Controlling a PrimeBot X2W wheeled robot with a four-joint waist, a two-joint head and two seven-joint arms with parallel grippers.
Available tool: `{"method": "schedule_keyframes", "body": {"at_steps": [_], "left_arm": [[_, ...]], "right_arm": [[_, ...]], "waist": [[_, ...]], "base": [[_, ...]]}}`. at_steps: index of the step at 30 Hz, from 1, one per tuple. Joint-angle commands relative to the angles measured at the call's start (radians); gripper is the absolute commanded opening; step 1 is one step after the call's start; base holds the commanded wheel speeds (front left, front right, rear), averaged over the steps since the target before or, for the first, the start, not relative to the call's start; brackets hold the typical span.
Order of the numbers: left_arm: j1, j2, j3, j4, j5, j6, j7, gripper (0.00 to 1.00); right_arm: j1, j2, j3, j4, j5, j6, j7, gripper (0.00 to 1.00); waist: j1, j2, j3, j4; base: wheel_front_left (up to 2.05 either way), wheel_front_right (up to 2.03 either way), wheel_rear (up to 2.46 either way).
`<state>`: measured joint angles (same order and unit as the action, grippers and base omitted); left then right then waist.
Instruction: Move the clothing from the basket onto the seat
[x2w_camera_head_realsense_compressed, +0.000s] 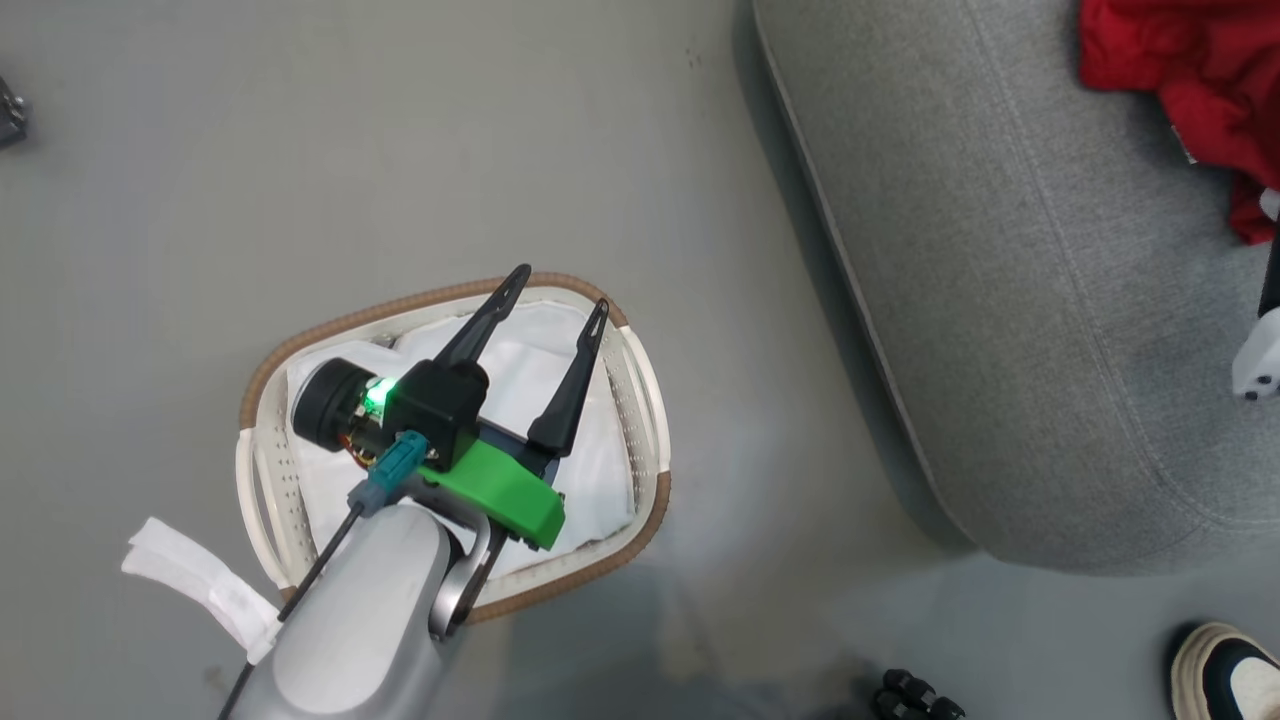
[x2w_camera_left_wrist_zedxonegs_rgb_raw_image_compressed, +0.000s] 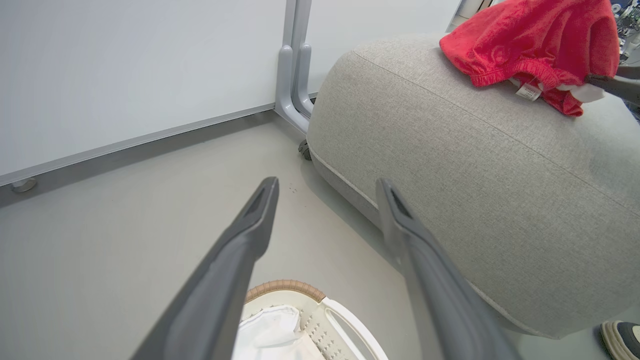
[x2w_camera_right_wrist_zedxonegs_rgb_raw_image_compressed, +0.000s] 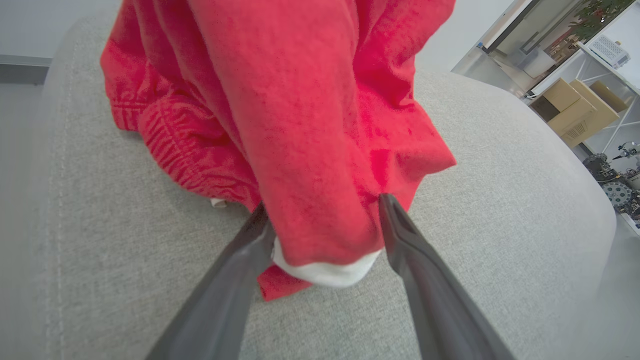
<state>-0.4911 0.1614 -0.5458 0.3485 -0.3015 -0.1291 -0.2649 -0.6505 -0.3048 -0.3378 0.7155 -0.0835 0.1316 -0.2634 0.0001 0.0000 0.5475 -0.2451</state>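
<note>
Clothing (x2w_camera_right_wrist_zedxonegs_rgb_raw_image_compressed: 300, 125), perhaps loose, within right gripper (x2w_camera_right_wrist_zedxonegs_rgb_raw_image_compressed: 323, 202)

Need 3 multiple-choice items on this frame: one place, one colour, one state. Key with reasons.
1. Where does the bright red soft fabric garment lie?
A) in the oval white perforated plastic basket
B) on the large grey fabric sofa cushion
C) on a table

2. What colour is the basket's woven rim?
A) black
B) blue
C) brown

3. The left claw over the basket is:
A) open, empty
B) shut on the garment
C) shut on the rim

Key:
1 B: it is heaped on the cushion top.
2 C: a brown band rings the white wall.
3 A: its fingers stand apart, nothing between.
</note>
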Motion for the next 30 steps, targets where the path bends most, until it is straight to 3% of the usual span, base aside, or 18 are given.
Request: {"method": "schedule_keyframes", "body": {"at_steps": [1,13,30], "left_arm": [[0.029,-0.008,0.011,0.004,-0.002,-0.002,0.001,1.0],[0.178,-0.055,0.163,0.005,0.039,-0.002,0.001,1.0],[0.285,-0.1,0.449,-0.005,0.136,0.013,0.001,1.0]], "right_arm": [[0.037,0.005,-0.004,-0.014,0.006,-0.002,-0.002,1.0],[0.214,0.099,0.095,-0.14,0.048,-0.002,-0.002,1.0],[0.245,0.22,0.315,-0.287,0.129,-0.002,-0.002,1.0]], "waist": [[-0.0001,0.0,-0.082,0.0],[-0.0001,0.0,-0.241,0.062],[-0.0001,0.0,-0.342,0.173]], "base": [[0.0,0.0,0.0],[0.0,0.0,0.0],[0.0,0.0,0.0]]}}
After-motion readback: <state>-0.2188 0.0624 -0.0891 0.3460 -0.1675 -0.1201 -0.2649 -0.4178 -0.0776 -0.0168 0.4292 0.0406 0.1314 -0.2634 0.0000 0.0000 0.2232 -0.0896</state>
